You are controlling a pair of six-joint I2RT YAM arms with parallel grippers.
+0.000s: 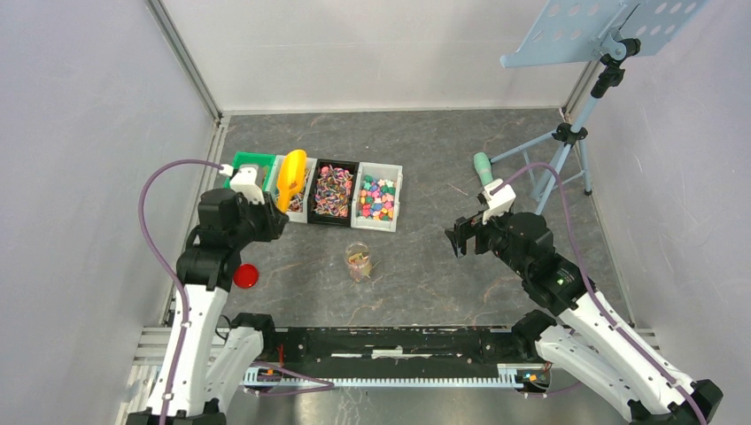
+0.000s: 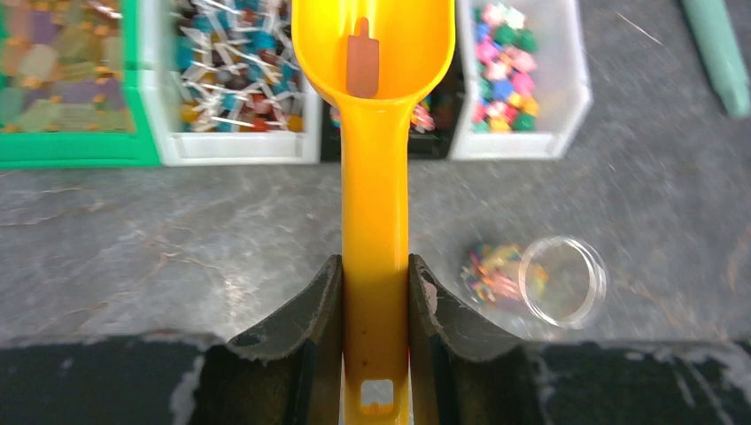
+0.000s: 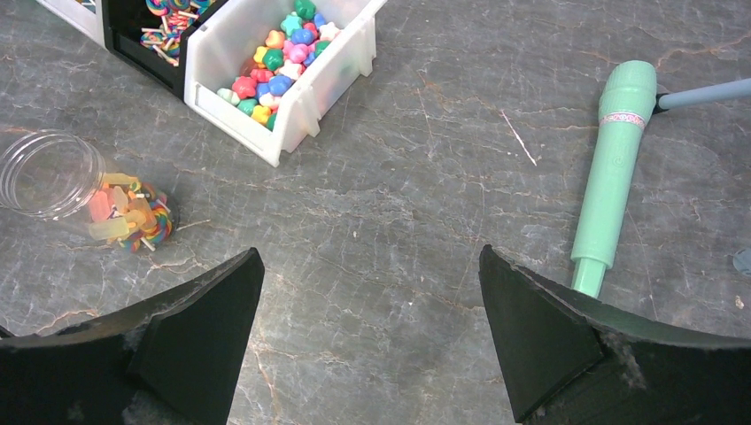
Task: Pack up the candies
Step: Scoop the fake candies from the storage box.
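Observation:
My left gripper (image 1: 271,214) (image 2: 375,285) is shut on the handle of the orange scoop (image 1: 290,177) (image 2: 375,133). The scoop's bowl hangs over the row of bins and one brownish piece lies in it. The candies fill the bins: wrapped ones (image 2: 235,71) in a white bin, swirled ones (image 1: 334,190) in the black bin, star-shaped ones (image 1: 378,197) (image 3: 279,62) in the right white bin (image 3: 239,106). A clear jar (image 1: 359,261) (image 2: 562,282) (image 3: 49,173) holds a few candies (image 3: 133,217) at its bottom. My right gripper (image 1: 456,239) (image 3: 367,266) is open and empty, right of the jar.
A red round lid (image 1: 246,276) lies by the left arm. A green bin (image 1: 251,164) (image 2: 80,150) ends the row on the left. A pale green toy microphone (image 1: 483,168) (image 3: 615,168) and a tripod (image 1: 576,133) are at the right back.

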